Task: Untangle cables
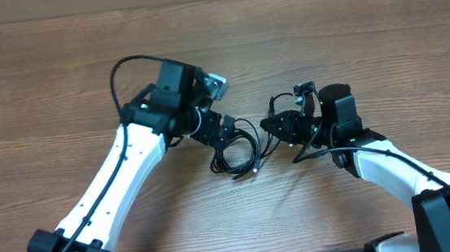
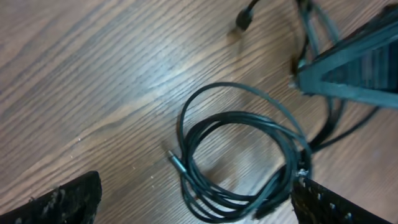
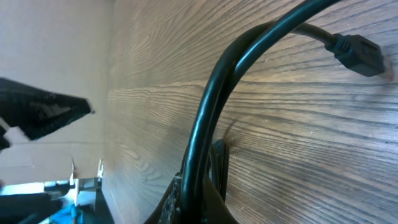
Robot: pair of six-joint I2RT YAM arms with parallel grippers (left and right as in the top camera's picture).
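A: How far along is the untangling?

B: Hardly begun, I'd judge. The cables (image 1: 239,151) lie looped together in one coil near the middle of the table (image 1: 57,75), well away from every edge. All the separating is left.

A: And the claws?

B: The left claw (image 2: 196,185) gapes wide over the coil, holding nothing. The right claw (image 1: 267,125) looks pinched tight on one strand (image 3: 214,106), with a plug (image 3: 359,53) lying free beyond.

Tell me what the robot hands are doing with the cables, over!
Left gripper open, over the coiled cables. Right gripper shut on one cable strand. Nothing seen in the way.
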